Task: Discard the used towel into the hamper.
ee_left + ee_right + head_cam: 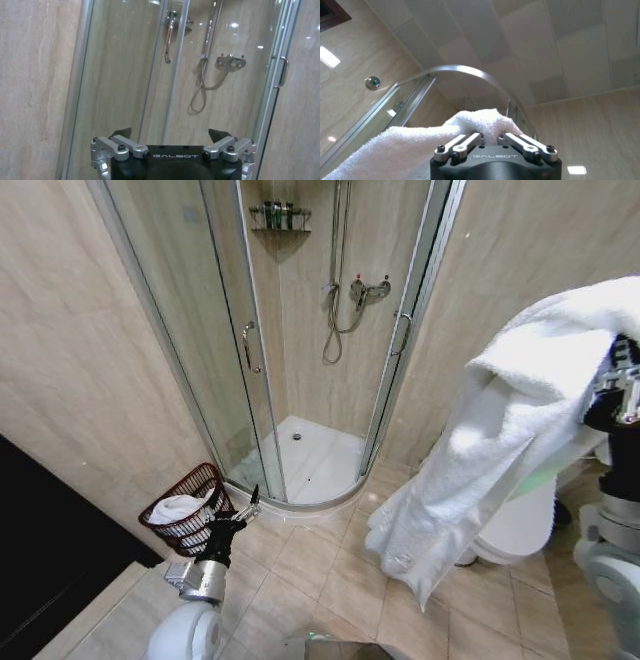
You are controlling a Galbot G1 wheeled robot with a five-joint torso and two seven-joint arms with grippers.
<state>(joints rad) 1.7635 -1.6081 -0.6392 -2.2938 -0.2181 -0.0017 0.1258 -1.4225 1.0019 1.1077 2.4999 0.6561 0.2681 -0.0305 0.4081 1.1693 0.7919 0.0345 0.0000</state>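
The used towel, white and fluffy, hangs high on the right and drapes down toward the floor. My right gripper is shut on the towel's upper edge. In the right wrist view the right gripper pinches a fold of the towel, pointing up toward the ceiling. The hamper, a dark reddish-brown wicker basket, stands on the floor at the lower left against the wall, with a white cloth inside. My left gripper is low, just right of the hamper, open and holding nothing. In the left wrist view the left gripper faces the shower glass.
A glass corner shower enclosure with a white tray fills the middle back. A white toilet sits behind the hanging towel at the right. A dark cabinet runs along the left. Tiled floor lies between hamper and toilet.
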